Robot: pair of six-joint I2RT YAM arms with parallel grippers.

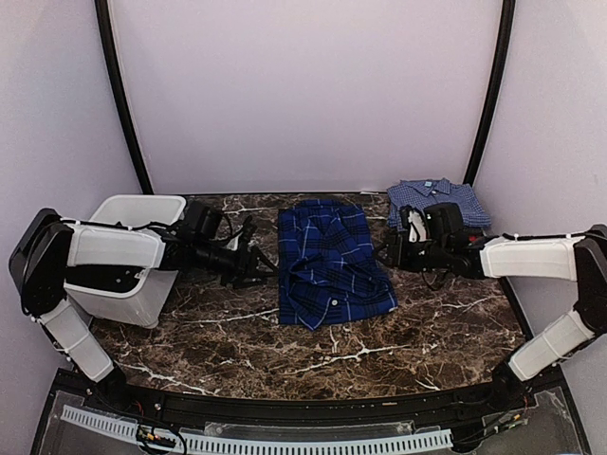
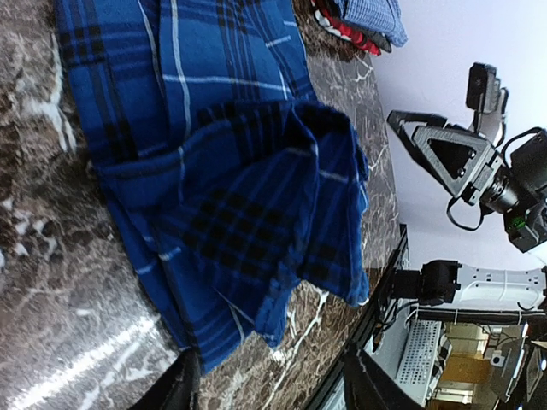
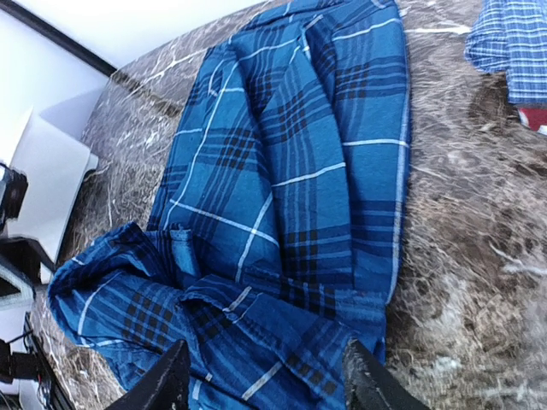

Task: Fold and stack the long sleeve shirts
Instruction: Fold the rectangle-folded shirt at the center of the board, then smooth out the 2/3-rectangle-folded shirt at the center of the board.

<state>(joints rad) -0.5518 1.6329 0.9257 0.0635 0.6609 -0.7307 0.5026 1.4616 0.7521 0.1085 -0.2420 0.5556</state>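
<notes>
A glossy brown marbled surface [image 1: 417,332] is enclosed by plain pale walls [image 1: 303,95]. The deep-blue plaid shirt [image 1: 332,265] is laid rumpled at its middle, flanked by the left end effector [image 1: 251,265] and right end effector [image 1: 389,251], both spread, gripping nothing.

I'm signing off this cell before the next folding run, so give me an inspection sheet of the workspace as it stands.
Surface: dark marble-pattern table, glossy.
Job's things: deep-blue plaid shirt at centre, partly folded, one end bunched; light blue check shirt folded at back right, with a red shirt showing beneath it.
Clutter: white bin at the left edge.
Grippers: left gripper and right gripper both open, flanking the plaid shirt, holding nothing.
Cables: black cable loop under the right wrist.
Surroundings: pale enclosure walls, black corner poles.
</notes>
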